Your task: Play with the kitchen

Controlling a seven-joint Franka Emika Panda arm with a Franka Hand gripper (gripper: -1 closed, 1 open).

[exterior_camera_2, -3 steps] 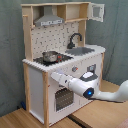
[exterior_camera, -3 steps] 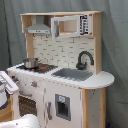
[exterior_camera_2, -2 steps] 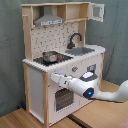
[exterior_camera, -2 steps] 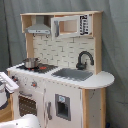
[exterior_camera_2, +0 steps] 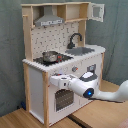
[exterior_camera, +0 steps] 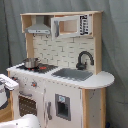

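Note:
The toy kitchen (exterior_camera: 65,75) of white panels and light wood stands in the middle of both exterior views. It has a grey hood (exterior_camera: 39,29), a black faucet (exterior_camera: 84,59), a sink (exterior_camera: 72,74) and a small pot (exterior_camera_2: 50,56) on the hob. In the second exterior view my gripper (exterior_camera_2: 54,80) is at the kitchen's front, level with the top of the windowed oven door (exterior_camera_2: 62,99) and just under the knobs. The arm's white end (exterior_camera: 7,82) shows at the first exterior view's left edge, beside the oven front.
My white arm (exterior_camera_2: 95,92) reaches in from the second exterior view's lower right. A wooden table top (exterior_camera_2: 100,117) lies under it. A grey curtain (exterior_camera: 115,45) hangs behind the kitchen. A white rounded part (exterior_camera: 22,122) sits at the first exterior view's bottom.

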